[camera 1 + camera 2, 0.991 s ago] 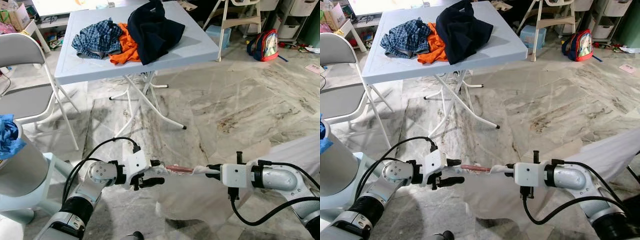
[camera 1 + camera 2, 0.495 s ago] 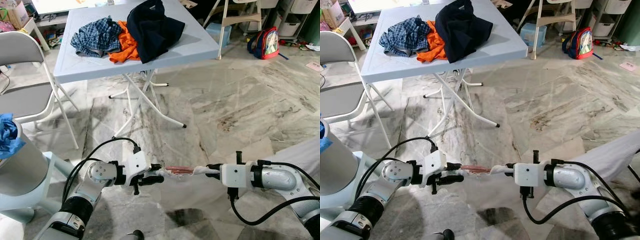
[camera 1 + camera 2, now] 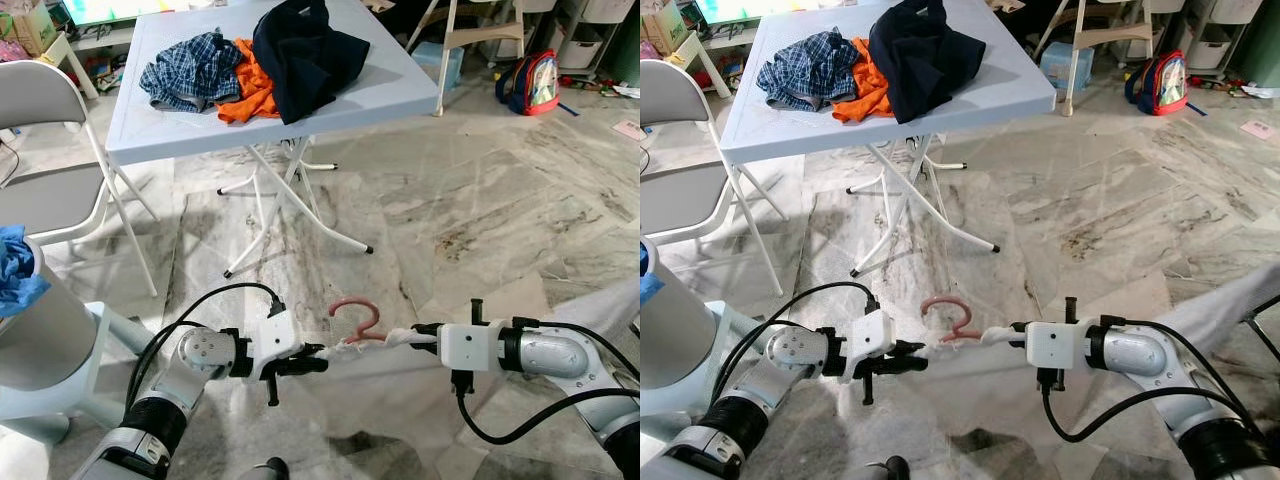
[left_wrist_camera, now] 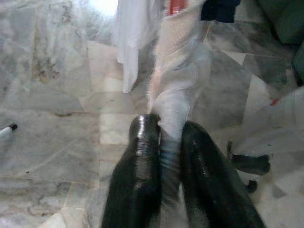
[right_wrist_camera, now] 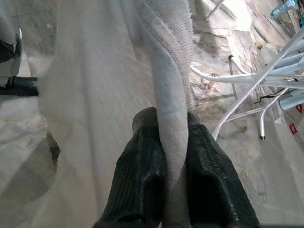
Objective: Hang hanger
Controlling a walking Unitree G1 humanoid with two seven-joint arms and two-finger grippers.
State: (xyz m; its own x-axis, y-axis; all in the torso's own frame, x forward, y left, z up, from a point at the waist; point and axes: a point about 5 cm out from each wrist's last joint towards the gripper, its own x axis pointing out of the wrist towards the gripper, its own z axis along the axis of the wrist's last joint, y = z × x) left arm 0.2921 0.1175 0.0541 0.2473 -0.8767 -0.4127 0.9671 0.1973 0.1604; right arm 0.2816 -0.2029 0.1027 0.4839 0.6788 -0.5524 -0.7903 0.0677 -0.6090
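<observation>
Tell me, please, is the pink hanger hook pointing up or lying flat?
Up: the pink hanger hook rises above the white garment stretched between the left gripper and right gripper.

Both eye views look forward and down from the robot's head over the marble floor (image 3: 480, 200), the desk (image 3: 390, 95) toward 12 o'clock and a chair (image 3: 40, 150) near 10 o'clock — the right eye's scene sits slightly shifted. They share both arms low in the frame. Each wrist view looks along its own fingers (image 4: 137, 180) at very close range — the right one past its fingers (image 5: 142, 190) toward white desk legs (image 5: 247, 95), also seen from the head.
</observation>
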